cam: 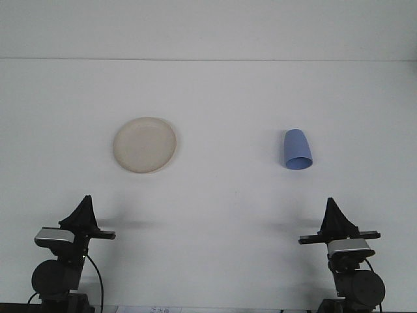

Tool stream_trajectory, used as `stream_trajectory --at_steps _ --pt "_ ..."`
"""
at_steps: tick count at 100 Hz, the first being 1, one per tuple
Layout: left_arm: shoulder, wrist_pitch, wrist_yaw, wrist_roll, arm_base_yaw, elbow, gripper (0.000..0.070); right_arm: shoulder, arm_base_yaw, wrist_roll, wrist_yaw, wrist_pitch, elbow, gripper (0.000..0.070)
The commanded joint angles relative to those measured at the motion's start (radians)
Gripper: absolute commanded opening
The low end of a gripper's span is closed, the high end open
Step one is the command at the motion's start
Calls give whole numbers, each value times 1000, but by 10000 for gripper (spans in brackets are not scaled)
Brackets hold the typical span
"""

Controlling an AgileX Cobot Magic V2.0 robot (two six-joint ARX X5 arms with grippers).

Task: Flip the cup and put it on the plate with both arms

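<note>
The blue cup point(297, 149) lies on its side on the white tabletop point(221, 195), well right of the cream plate point(144, 145). Left gripper point(83, 207) and right gripper point(333, 210) sit near the front edge, both pressed together and holding nothing.

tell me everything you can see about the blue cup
The blue cup is a plain, handleless tumbler that looks like matte plastic, tapering from a wide rim to a narrower, rounded base. It lies on its side on the white table, open rim facing the camera. It sits right of centre, far from the cream plate on the left. Nothing touches it but the table; both grippers are well short of it.
</note>
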Motion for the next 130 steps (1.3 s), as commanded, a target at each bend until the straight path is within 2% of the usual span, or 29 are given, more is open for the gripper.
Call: stream_trajectory --at_steps 1,21,32,49,86,99,114,120,130 --pt "-1 13 2 1 -1 -19 12 0 1 9 0 13 -2 0" --pt "-1 13 2 1 -1 -19 12 0 1 37 2 57 3 0" --pt "-1 13 2 1 -1 -19 12 5 1 72 38 16 56 0" --pt "-1 13 2 1 -1 -19 12 121 1 74 96 -203 248 0" --pt "-1 13 2 1 -1 -19 12 623 1 73 84 -470 758 0" --pt "-1 13 2 1 -1 -19 12 733 1 74 78 -461 843 0" --pt "-1 13 2 1 -1 -19 12 800 1 93 77 -460 857 0" --pt "-1 13 2 1 -1 -19 12 826 1 93 80 -477 856 63" --pt "-1 13 2 1 -1 -19 12 864 1 90 82 -488 841 336"
